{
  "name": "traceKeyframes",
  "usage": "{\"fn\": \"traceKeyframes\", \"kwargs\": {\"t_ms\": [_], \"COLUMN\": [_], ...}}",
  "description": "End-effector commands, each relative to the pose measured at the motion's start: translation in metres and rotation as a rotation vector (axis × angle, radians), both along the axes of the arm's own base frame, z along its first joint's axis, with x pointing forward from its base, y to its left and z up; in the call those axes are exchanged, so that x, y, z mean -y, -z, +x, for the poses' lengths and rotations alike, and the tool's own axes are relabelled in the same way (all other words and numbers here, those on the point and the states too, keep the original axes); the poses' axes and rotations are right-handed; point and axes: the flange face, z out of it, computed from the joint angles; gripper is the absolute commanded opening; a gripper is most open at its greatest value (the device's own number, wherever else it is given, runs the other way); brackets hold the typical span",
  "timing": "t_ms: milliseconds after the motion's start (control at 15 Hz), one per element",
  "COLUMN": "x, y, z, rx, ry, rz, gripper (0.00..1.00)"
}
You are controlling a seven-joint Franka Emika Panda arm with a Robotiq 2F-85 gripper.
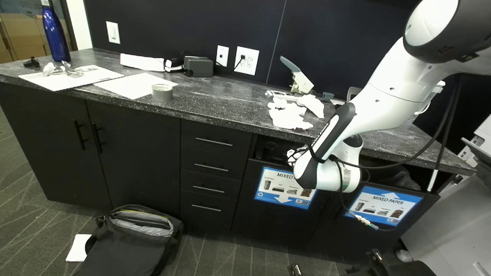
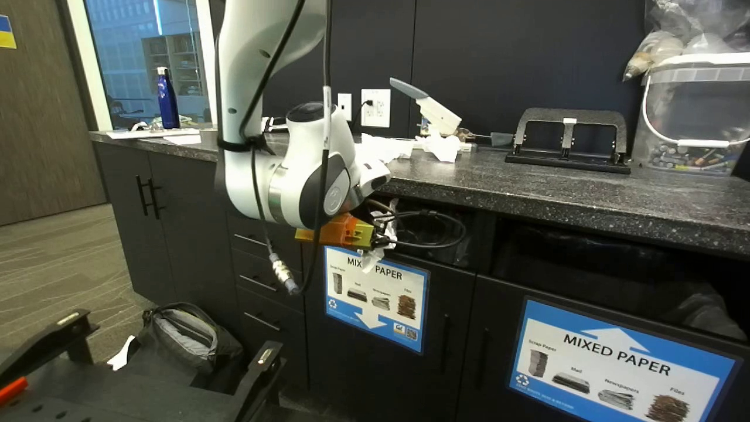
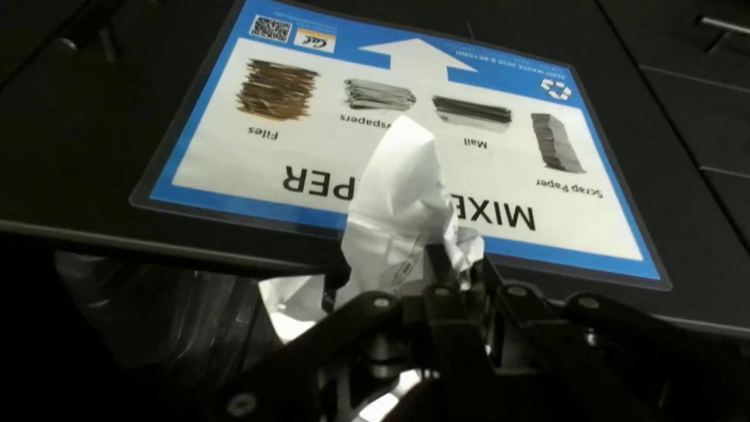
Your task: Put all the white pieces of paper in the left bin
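A crumpled white piece of paper [image 3: 398, 205] is pinched between the fingers of my gripper [image 3: 463, 271], which is nearly shut. In an exterior view the gripper [image 2: 384, 239] and that paper [image 2: 375, 259] are in front of the left bin [image 2: 454, 281], near the slot above its blue-bordered label [image 2: 375, 299]. The wrist view has the paper overlapping this label. In an exterior view the arm hides most of the gripper. More white pieces of paper [image 1: 289, 117] lie crumpled on the counter above, visible in both exterior views. The slot's inside is dark.
The counter's edge [image 2: 527, 208] runs above the slots. Right of the left bin stands a similar one with its own label [image 2: 621, 357]. On the counter are a hole punch [image 2: 568, 140], a tape roll [image 1: 162, 93] and flat white sheets [image 1: 134, 85]. A bag [image 1: 138, 237] lies on the floor.
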Motion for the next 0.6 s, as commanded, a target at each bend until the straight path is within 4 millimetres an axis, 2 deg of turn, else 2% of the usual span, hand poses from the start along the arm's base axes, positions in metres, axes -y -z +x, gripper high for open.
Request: {"fn": "traceKeyframes", "kwargs": {"t_ms": [0,533], "x": [0.009,0.018], "y": [0.002,0.017], "z": [0.032,0.064], "rx": [0.085,0.138], "ry": [0.023,0.054], "rz": [-0.008,-0.004], "gripper": [0.09,0.09]}}
